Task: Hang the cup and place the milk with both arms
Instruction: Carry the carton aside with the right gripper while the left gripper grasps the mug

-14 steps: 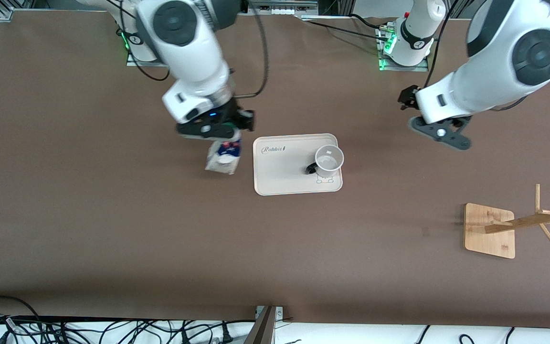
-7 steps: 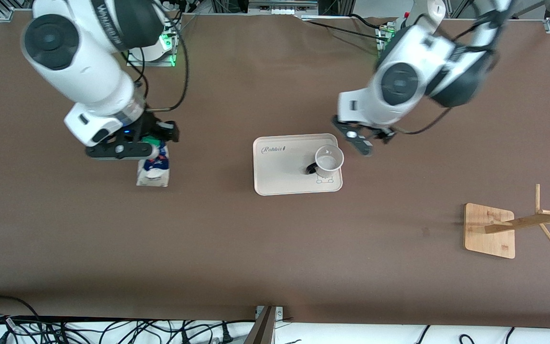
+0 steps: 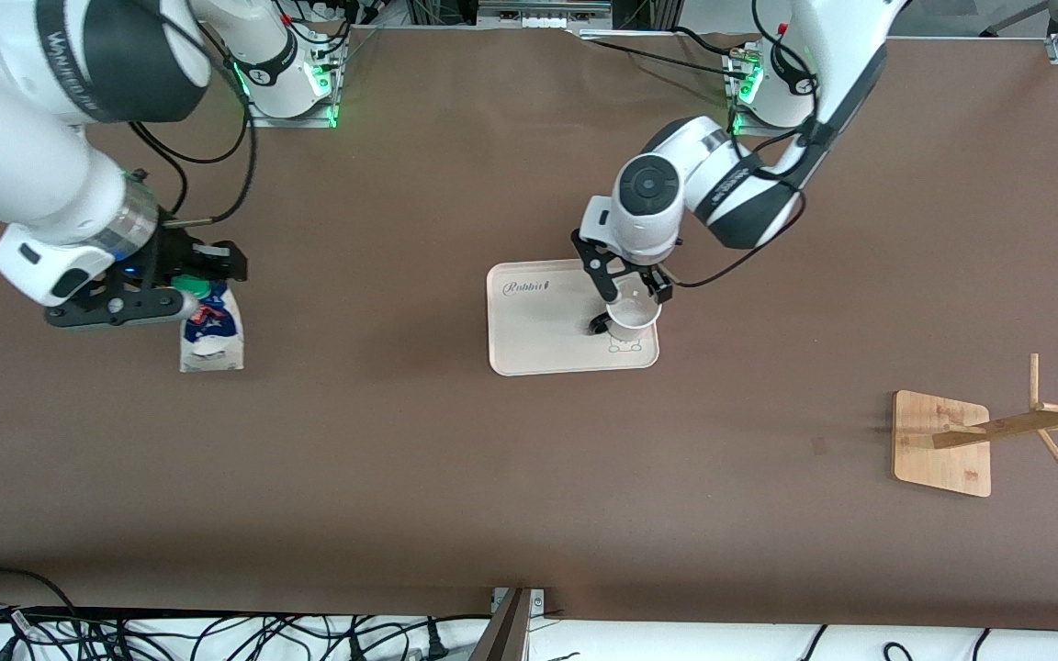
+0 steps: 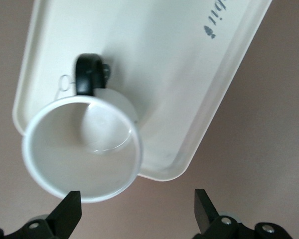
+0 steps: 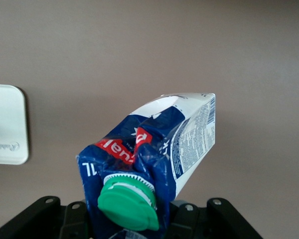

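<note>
The white cup (image 3: pixel 636 315) stands upright on the white tray (image 3: pixel 547 335), its black handle (image 3: pixel 599 323) pointing toward the right arm's end. My left gripper (image 3: pixel 630 286) hangs open just above the cup's rim. In the left wrist view the cup (image 4: pixel 82 149) lies under one fingertip (image 4: pixel 67 213) and the gripper (image 4: pixel 134 211) spans the cup's edge. My right gripper (image 3: pixel 187 296) is shut on the top of the milk (image 3: pixel 210 335), which hangs tilted over the table toward the right arm's end. The right wrist view shows the milk (image 5: pixel 162 144) and its green cap (image 5: pixel 127 206) between the fingers.
A wooden cup rack (image 3: pixel 942 442) with slanted pegs stands near the left arm's end, nearer the front camera than the tray. The tray's corner (image 5: pixel 7 124) shows in the right wrist view. Cables lie along the table's front edge (image 3: pixel 217 633).
My right arm has carried the milk from beside the tray toward the right arm's end. My left arm has swung in from the left arm's end and come down over the cup.
</note>
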Controlling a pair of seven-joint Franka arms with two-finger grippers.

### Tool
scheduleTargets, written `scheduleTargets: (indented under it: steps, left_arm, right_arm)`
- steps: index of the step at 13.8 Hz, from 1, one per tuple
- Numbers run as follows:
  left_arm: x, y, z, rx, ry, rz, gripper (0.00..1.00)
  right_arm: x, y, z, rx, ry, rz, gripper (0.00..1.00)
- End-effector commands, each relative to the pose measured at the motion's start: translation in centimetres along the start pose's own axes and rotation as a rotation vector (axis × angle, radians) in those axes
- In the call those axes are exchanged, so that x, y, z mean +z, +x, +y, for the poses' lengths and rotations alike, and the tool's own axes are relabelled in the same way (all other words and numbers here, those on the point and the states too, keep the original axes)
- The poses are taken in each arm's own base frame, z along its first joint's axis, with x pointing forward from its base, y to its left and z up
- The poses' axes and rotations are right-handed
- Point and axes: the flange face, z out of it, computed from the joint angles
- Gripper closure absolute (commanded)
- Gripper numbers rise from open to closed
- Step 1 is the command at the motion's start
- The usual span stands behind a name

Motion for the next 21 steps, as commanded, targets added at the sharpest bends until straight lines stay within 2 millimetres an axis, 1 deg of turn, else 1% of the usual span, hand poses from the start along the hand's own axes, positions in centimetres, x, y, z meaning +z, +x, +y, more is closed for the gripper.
scheduleTargets:
  steps: [1,2,3,4,5,7,8,9,11,13,14,15,16,17,18,19,20,21]
  left_arm:
    - [1.9,1.9,1.5,0.058,0.091,-0.013,0.0]
    - [2.2,2.1,1.6,0.077,0.111,-0.012,0.17]
    - [2.3,2.1,1.9,0.078,0.112,-0.02,0.84]
    - [2.1,2.7,3.1,0.094,0.12,-0.022,0.89]
    - [2.4,2.8,3.4,0.1,0.121,-0.026,1.0]
    - [2.4,2.9,3.4,0.107,0.121,-0.024,1.0]
    - [2.5,2.8,3.1,0.106,0.121,-0.025,1.0]
    - [2.6,2.8,2.8,0.101,0.117,-0.026,1.0]
    - [2.4,2.9,2.6,0.097,0.116,-0.022,1.0]
    - [0.7,3.3,1.8,0.075,0.128,0.0,1.0]
    - [-0.5,3.4,1.4,0.051,0.125,-0.006,1.0]
    - [-2.8,3.6,1.1,0.033,0.136,-0.019,1.0]
    - [-5.4,3.5,0.3,-0.017,0.116,-0.044,1.0]
    - [-8.4,3.3,-0.3,-0.088,0.046,-0.054,1.0]
    - [-11.8,3.2,-1.1,-0.144,0.002,-0.053,1.0]
    - [-14.5,2.4,-2.3,-0.204,-0.012,-0.065,1.0]
    - [-16.7,1.3,-3.7,-0.255,-0.017,-0.07,1.0]
    - [-19.2,0.1,-4.6,-0.301,-0.013,-0.073,1.0]
  right_arm:
    - [1.6,-0.1,2.7,0.002,0.016,-0.067,1.0]
    - [2.2,-0.2,3.4,0.018,0.017,-0.096,1.0]
    - [2.7,-0.2,3.9,0.031,0.019,-0.119,1.0]
    - [3.6,-0.1,4.1,0.038,0.017,-0.137,1.0]
    - [4.0,-0.2,4.4,0.042,0.018,-0.147,1.0]
    - [5.7,0.0,6.0,0.042,0.041,-0.172,1.0]
    - [6.6,0.1,7.2,0.008,0.061,-0.183,1.0]
    - [7.6,0.5,8.1,-0.061,0.063,-0.187,1.0]
    - [7.7,1.0,8.3,-0.138,0.035,-0.162,1.0]
    - [7.6,1.4,8.4,-0.19,-0.004,-0.133,1.0]
    - [7.8,1.6,9.1,-0.196,0.007,-0.126,1.0]
    - [7.5,1.6,10.0,-0.194,0.013,-0.107,1.0]
    - [6.9,1.6,10.3,-0.189,0.017,-0.101,1.0]
    - [6.3,1.6,10.6,-0.188,0.008,-0.093,1.0]
    - [6.0,1.7,10.7,-0.192,0.008,-0.086,1.0]
    - [6.1,1.6,11.2,-0.187,0.015,-0.078,1.0]
    - [6.1,1.7,11.0,-0.192,0.03,-0.074,1.0]
    - [6.1,1.6,11.9,-0.192,0.053,-0.067,1.0]
